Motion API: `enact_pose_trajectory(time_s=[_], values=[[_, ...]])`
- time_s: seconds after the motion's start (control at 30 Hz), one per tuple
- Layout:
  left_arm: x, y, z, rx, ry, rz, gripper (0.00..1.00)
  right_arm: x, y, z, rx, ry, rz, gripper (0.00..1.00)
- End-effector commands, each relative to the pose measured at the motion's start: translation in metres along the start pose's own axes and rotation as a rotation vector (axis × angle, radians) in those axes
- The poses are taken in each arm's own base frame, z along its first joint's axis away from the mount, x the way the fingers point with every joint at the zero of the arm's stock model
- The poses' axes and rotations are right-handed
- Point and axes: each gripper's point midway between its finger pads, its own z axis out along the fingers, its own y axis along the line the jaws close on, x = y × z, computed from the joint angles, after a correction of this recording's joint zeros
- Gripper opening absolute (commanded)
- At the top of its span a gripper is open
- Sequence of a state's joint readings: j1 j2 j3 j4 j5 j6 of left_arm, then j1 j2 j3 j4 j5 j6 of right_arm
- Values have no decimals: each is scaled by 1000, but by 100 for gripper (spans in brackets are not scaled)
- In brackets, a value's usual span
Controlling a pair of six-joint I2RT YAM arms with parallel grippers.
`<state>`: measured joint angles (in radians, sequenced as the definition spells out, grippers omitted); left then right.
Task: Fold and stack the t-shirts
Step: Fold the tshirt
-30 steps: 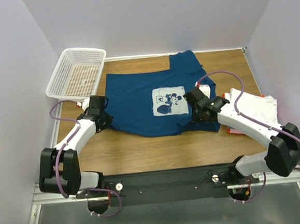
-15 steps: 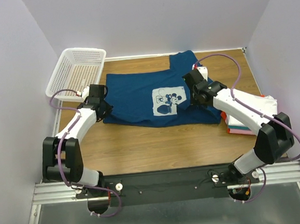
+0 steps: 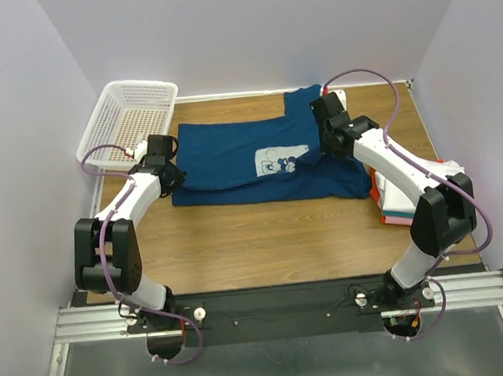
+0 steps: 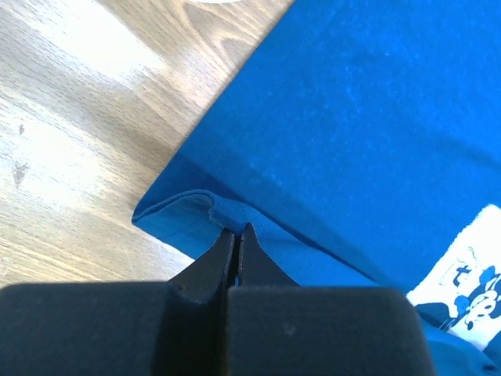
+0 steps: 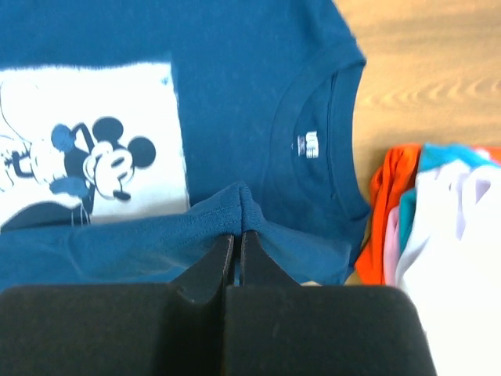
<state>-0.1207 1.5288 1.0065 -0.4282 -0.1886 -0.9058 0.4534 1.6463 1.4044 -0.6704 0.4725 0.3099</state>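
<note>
Left jaws pinched shut on blue tee (image 3: 231,153) at left folded edge. Right jaws pinched on fabric ridge below collar. Tee mid-tabletop (image 3: 264,239), near edge doubled over lower print. Folded stack (image 3: 398,207) just right.

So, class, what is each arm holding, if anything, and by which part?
Both hold the blue Mickey Mouse t-shirt: the left jaws pinch its folded edge near the hem corner, the right jaws a fabric fold beside the collar.
</note>
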Motion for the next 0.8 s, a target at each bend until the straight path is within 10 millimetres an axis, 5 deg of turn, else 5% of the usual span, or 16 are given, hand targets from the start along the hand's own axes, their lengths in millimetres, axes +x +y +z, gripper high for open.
enact_pose_trajectory(time_s=[0.0, 0.5, 0.77], values=[[-11, 2, 4, -25, -28, -4, 0, -23, 6, 9, -44, -34, -48, 1], [-22, -3, 19, -50, -36, -3, 0, -44, 24, 49, -98, -17, -195, 1], [-25, -3, 34, -73, -31, -8, 0, -49, 15, 73, -55, 3, -144, 1]])
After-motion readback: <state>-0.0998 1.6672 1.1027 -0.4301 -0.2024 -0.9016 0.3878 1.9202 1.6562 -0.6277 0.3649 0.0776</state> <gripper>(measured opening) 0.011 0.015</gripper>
